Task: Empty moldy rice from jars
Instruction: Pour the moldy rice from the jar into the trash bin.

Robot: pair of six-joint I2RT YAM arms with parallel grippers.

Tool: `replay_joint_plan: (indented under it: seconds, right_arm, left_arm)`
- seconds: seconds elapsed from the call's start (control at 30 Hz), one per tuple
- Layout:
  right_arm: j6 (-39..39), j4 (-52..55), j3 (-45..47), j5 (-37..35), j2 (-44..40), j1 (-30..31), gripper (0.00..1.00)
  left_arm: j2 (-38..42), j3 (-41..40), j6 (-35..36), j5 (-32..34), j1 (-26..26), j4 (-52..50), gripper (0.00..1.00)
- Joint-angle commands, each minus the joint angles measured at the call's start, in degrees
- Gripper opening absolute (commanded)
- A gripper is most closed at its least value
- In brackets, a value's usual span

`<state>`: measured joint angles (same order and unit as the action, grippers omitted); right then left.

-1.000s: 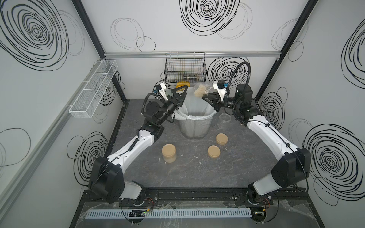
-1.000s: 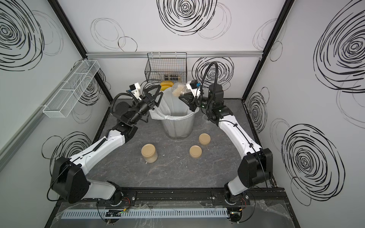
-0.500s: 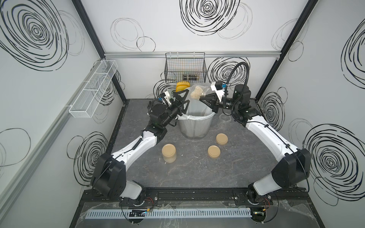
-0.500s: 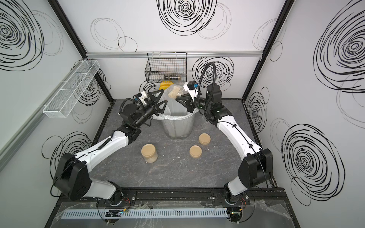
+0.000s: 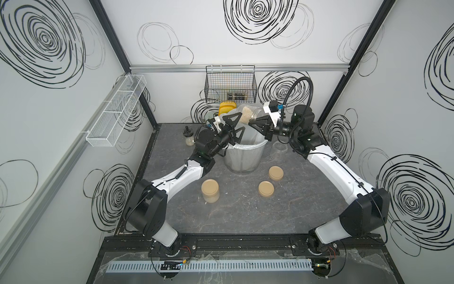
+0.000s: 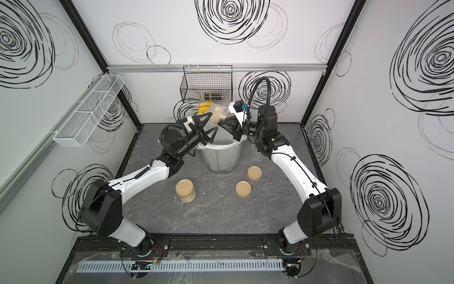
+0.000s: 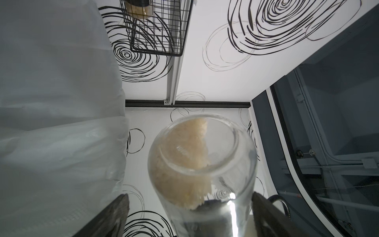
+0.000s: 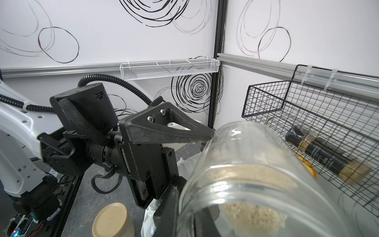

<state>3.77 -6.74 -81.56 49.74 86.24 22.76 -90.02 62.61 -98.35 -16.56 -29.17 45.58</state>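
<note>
A lidless clear jar [image 5: 248,114] [image 6: 217,112] hangs tilted over the mesh bin [image 5: 243,157] [image 6: 221,157]. My right gripper [image 5: 253,121] [image 8: 187,213] is shut on its rim, one finger inside the mouth. Moldy rice [image 7: 180,164] [image 8: 252,213] lies heaped along its lower wall. My left gripper [image 5: 237,126] [image 7: 189,197] is open, its fingers straddling the jar's closed end; contact is unclear. A lidded jar [image 5: 210,190] with rice stands on the table. An empty lidless jar [image 5: 278,148] stands right of the bin.
Two tan lids [image 5: 276,172] [image 5: 266,188] lie in front of the bin. A small black-stoppered bottle [image 5: 189,137] stands back left. A black wire basket [image 5: 231,86] hangs on the back wall, a white mesh shelf [image 5: 115,113] on the left wall.
My left gripper has turned and moved in from the bin's left rim to straddle the jar. The right gripper has kept its hold and tilted the jar a little.
</note>
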Motion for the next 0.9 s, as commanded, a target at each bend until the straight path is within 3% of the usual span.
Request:
replay_joint_plan:
  seconds: [0.0, 0.47, 0.67, 0.87]
  right_arm:
    - [0.6, -6.8, -0.7, 3.0, -3.1, 0.7, 0.0]
    - [0.3, -6.5, 0.8, 5.1, -3.4, 1.6, 0.0]
    - [0.1, -6.5, 2.0, 6.2, -3.3, 2.4, 0.0]
    - [-0.4, -7.2, 3.3, 6.0, -3.6, 2.9, 0.0]
  left_arm:
    - [-0.9, 2.5, -1.4, 0.0, -0.8, 3.6, 0.96]
    - [-6.2, 7.4, -2.7, 1.4, -1.8, 9.3, 0.96]
    - [-6.8, 8.4, -0.2, 1.9, -2.0, 11.1, 0.99]
    - [-7.4, 7.7, 0.2, 2.2, -2.2, 14.6, 0.88]
